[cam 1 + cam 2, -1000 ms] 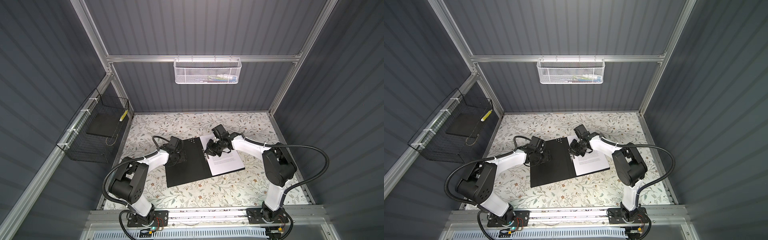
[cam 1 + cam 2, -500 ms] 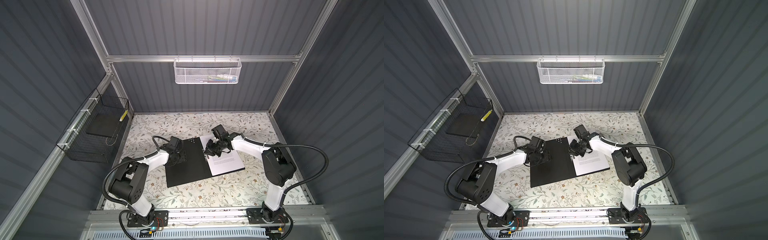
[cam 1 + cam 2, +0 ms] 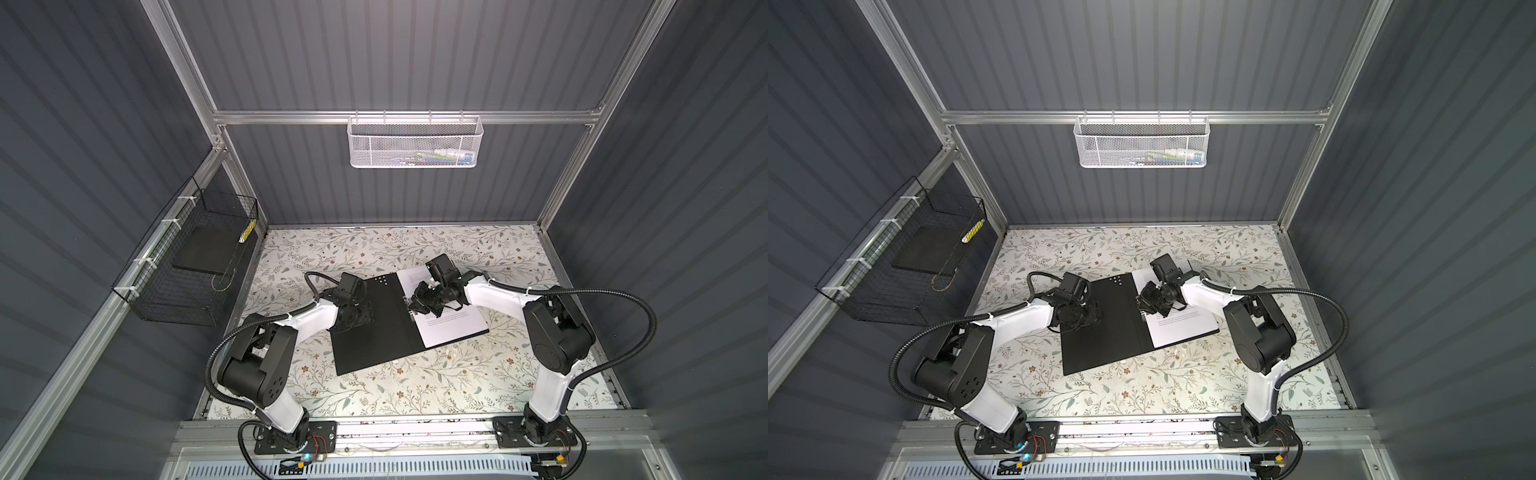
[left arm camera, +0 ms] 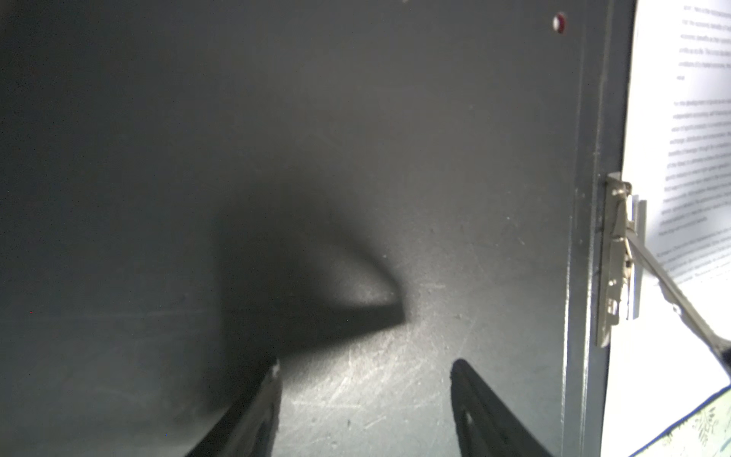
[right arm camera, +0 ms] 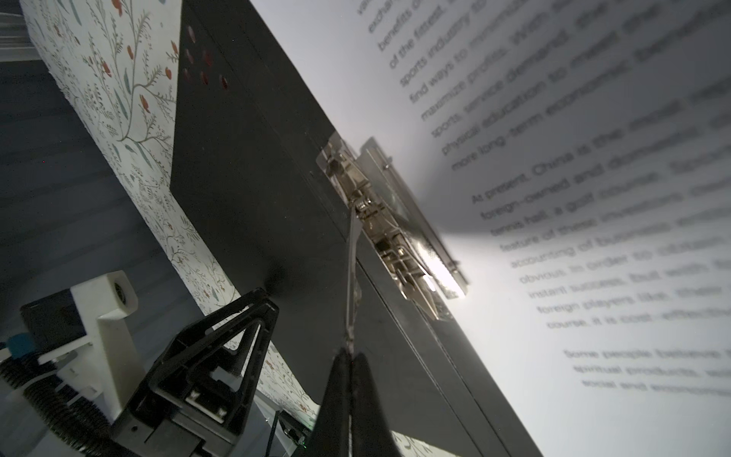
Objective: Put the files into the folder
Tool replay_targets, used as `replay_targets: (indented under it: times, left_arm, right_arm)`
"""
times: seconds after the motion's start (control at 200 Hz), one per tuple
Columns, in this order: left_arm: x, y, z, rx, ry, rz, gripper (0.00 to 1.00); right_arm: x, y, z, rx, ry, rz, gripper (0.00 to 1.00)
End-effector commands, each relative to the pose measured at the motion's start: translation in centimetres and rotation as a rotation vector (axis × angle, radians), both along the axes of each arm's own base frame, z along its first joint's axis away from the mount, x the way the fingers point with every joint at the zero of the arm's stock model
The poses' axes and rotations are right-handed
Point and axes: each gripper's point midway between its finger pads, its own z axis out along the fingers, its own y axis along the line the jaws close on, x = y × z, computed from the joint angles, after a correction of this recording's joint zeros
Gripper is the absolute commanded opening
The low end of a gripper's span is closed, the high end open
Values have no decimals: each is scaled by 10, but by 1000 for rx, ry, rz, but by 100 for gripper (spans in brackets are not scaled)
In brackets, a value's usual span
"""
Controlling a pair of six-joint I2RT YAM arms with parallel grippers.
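The folder [image 3: 374, 332] [image 3: 1100, 332] lies open on the floral table, black inside up. The files [image 3: 453, 328] [image 3: 1183, 326], white printed sheets, rest on its right half. A metal clip [image 5: 395, 225] [image 4: 617, 257] sits along the spine, and its thin lever [image 5: 352, 277] stands raised. My right gripper [image 5: 350, 354] [image 3: 415, 305] is shut on the tip of that lever. My left gripper [image 4: 364, 366] [image 3: 357, 320] is open, low over the bare left cover [image 4: 356, 158] with nothing between its fingers.
A black wire basket [image 3: 187, 282] on the left wall holds a dark flat slab [image 3: 208, 249]. A white mesh basket [image 3: 415, 141] hangs on the back rail. Floral tabletop [image 3: 415, 395] shows in front of the folder and behind it.
The right jaws have closed the last bit onto the clip lever. Both arms have barely moved, and the folder and sheets have shifted slightly, their right end a little toward the back.
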Motion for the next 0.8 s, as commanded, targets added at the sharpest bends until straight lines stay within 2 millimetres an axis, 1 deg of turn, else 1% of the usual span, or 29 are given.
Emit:
replay_targets:
  times: [0.0, 0.24, 0.27, 0.49, 0.615, 0.71, 0.795]
  left_arm:
    - [-29, 26, -39, 112, 160, 55, 68]
    - [-32, 36, -49, 138, 192, 90, 68]
    - [-33, 37, -50, 140, 195, 92, 68]
    - [-40, 45, -57, 162, 223, 103, 67]
    - [-43, 50, -59, 174, 235, 107, 67]
    - [-43, 49, -60, 171, 240, 107, 67]
    - [-44, 50, -61, 175, 245, 106, 67]
  right_arm:
    - [-10, -13, -17, -27, 43, -48, 0]
    - [-27, -37, -37, -85, 57, -69, 0]
    - [-25, -44, -43, -123, 43, -87, 0]
    - [-39, -70, -73, -211, 47, -109, 0]
    - [-46, -75, -91, -232, 64, -102, 0]
    - [-52, -79, -105, -242, 84, -107, 0]
    - [-55, -83, -113, -257, 88, -108, 0]
